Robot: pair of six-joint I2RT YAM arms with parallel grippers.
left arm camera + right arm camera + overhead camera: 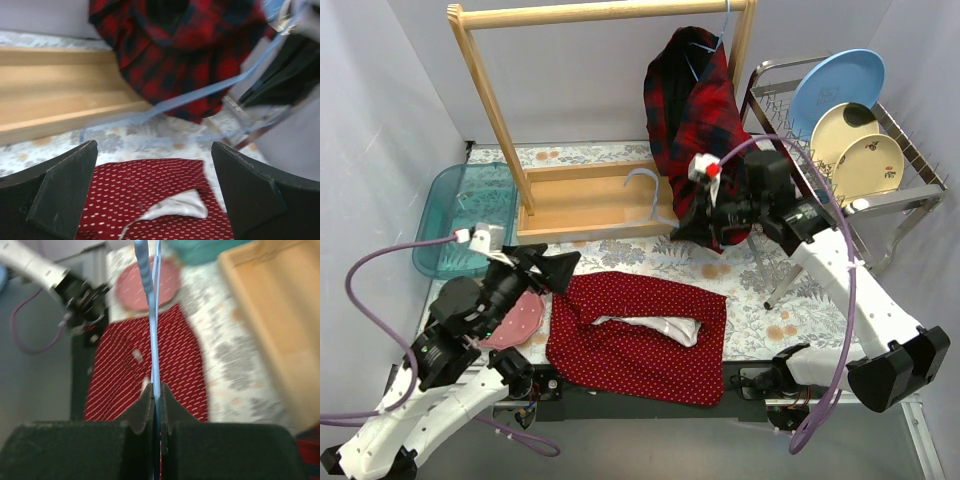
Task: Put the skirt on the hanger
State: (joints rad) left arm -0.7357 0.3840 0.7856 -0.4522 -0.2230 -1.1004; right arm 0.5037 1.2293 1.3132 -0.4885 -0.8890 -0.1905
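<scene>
The red skirt with white dots [640, 335] lies flat on the table, its white lining showing at the waist. It also shows in the left wrist view [150, 200] and the right wrist view [125, 375]. My right gripper [688, 212] [156, 392] is shut on a light blue hanger [655, 195] [152, 315] and holds it above the table beyond the skirt's far edge. The hanger appears blurred in the left wrist view [200, 97]. My left gripper [560, 268] [155, 150] is open and empty, high above the skirt's left far corner.
A wooden clothes rack [590, 200] stands at the back with a red plaid garment [695, 130] hanging on it. A dish rack with plates [850, 130] is at the right. A teal bin [465, 215] and a pink round cloth [515, 320] are at the left.
</scene>
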